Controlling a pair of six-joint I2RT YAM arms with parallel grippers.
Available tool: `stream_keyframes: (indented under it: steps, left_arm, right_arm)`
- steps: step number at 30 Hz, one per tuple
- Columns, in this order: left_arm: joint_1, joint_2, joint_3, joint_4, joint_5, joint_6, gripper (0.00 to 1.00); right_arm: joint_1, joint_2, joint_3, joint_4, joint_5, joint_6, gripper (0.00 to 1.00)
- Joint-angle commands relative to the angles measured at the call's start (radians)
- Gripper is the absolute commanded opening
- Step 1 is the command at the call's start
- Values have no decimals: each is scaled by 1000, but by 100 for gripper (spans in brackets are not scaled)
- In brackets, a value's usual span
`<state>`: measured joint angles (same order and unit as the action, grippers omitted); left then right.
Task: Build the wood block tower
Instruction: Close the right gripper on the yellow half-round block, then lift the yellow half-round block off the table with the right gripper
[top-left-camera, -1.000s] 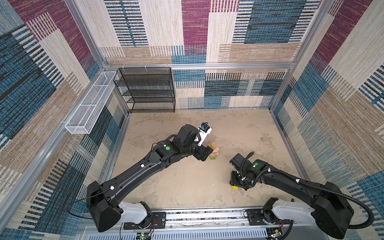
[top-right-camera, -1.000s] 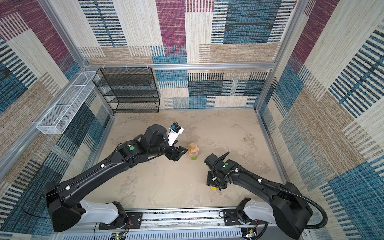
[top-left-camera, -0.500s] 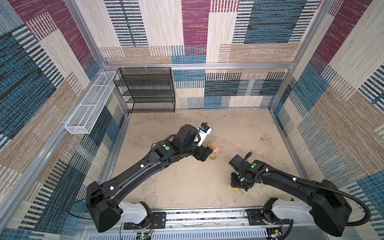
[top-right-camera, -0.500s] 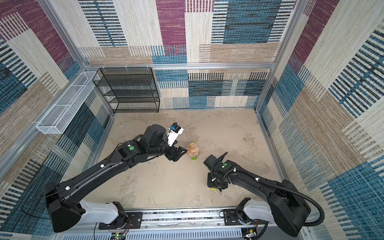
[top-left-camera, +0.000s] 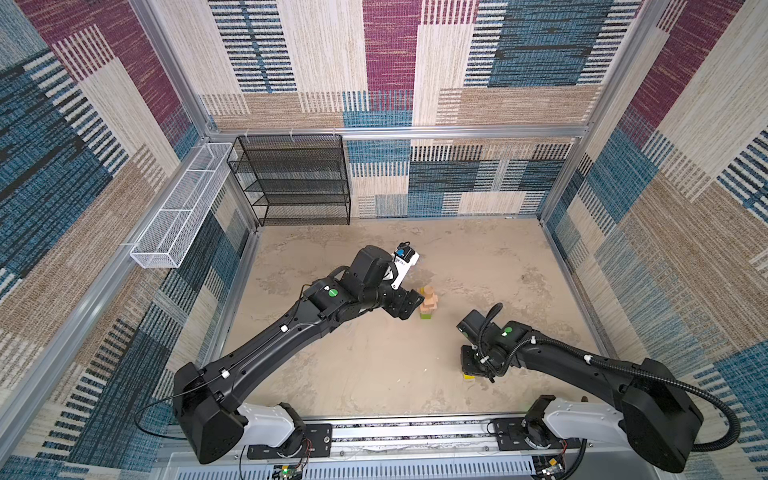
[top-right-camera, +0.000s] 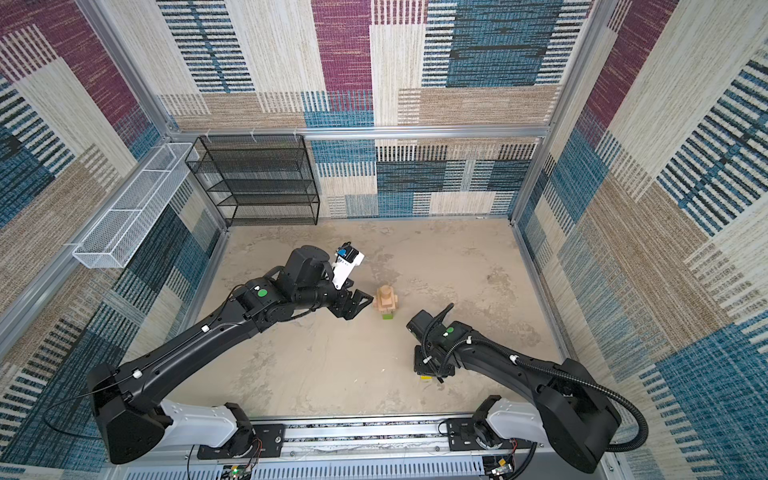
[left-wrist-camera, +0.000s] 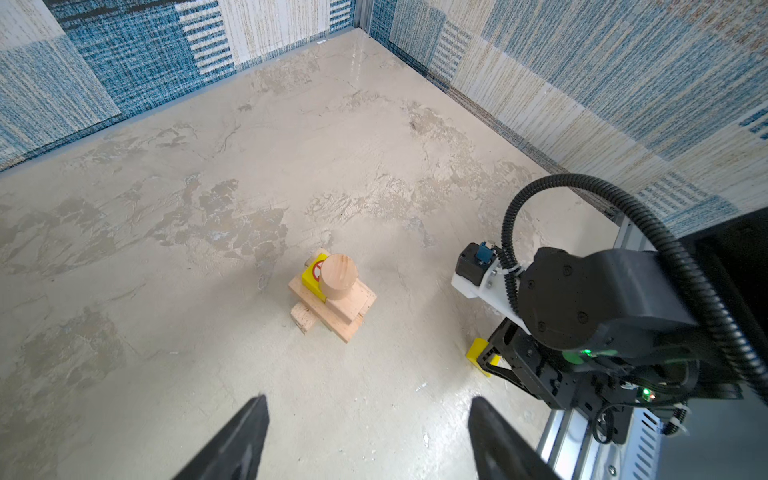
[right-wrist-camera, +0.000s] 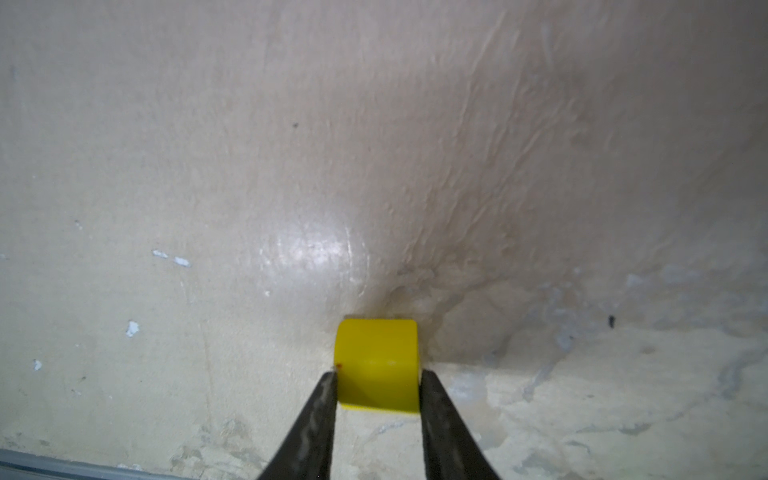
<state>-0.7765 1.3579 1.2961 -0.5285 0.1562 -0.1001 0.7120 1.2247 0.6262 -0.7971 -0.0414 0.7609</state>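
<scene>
the block tower (top-right-camera: 385, 301) stands mid-table (top-right-camera: 332, 365), capped by a round wood piece (left-wrist-camera: 340, 276). well apart, the right gripper (right-wrist-camera: 377, 376) pinches the yellow cylinder (right-wrist-camera: 376, 359) on the table, seemingly the last piece to stack. the left gripper (left-wrist-camera: 368, 405) hangs open and empty beside the tower.

My claw (right-wrist-camera: 379, 376) is down close to the sandy floor (right-wrist-camera: 249, 166). A small yellow block (right-wrist-camera: 376, 353) sits between my two black fingers (right-wrist-camera: 320, 415). Both fingers touch its sides.
</scene>
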Motion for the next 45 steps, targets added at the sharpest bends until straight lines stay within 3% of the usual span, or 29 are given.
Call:
stream_keyframes:
  steps: [1,15,33,45]
  left_arm:
    - [7,6,2,9,20,-26,80]
    - [38,10,2,20,46,-45,79]
    - [47,15,6,16,54,-50,79]
    - [46,12,8,12,55,-50,79]
  right_arm:
    - [1,8,2,12,18,-6,38]
    - [9,18,26,-35,40,-12,43]
    - [22,33,36,-66,42,3,37]
    - [30,49,47,-85,47,14,39]
